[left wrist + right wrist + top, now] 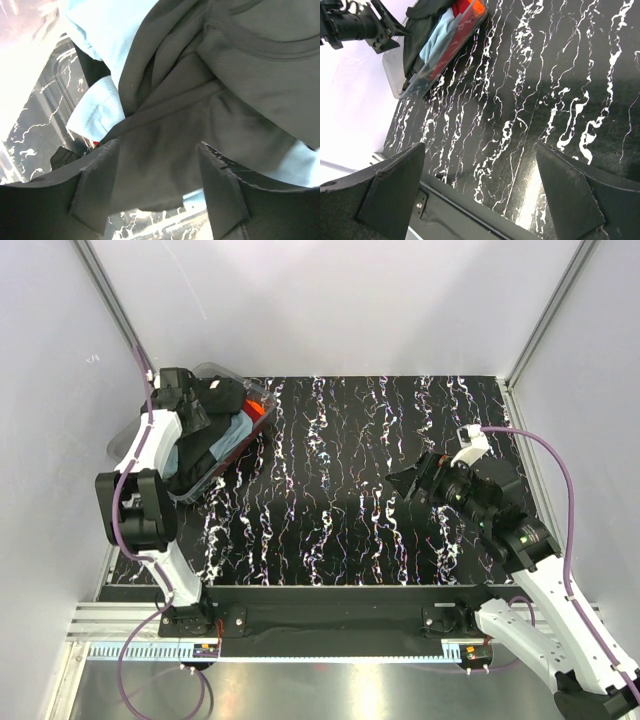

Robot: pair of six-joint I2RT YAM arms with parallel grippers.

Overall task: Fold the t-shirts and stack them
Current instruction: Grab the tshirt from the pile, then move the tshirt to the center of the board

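Far left of the table: the clear plastic tub sits at the far-left corner with all three t-shirts bundled in it, none folded or stacked yet. The left gripper is down inside the tub, jaws spread and released, one finger on each side of a ridge of the black t-shirt; the cloth lies between the fingers but is not pinched. The teal-blue t-shirt lies tangled just beside and partly under the black one, with a fold of it close to the left finger. The red-orange t-shirt shows at the tub's right end and as a red band through its long clear side wall. Judgement: this is the step of picking the first shirt out. Risks from here: the black and teal layers overlap, so a deep bite could take both and drag two shirts out together. A shallow pinch on one loose fold could slip as the cloth's weight comes on. The tub looks light and nothing holds it, so a snagged shirt could tilt it or pull it across the table. Right of centre: the right gripper hangs over bare table, jaws wide and empty, well apart from the tub.
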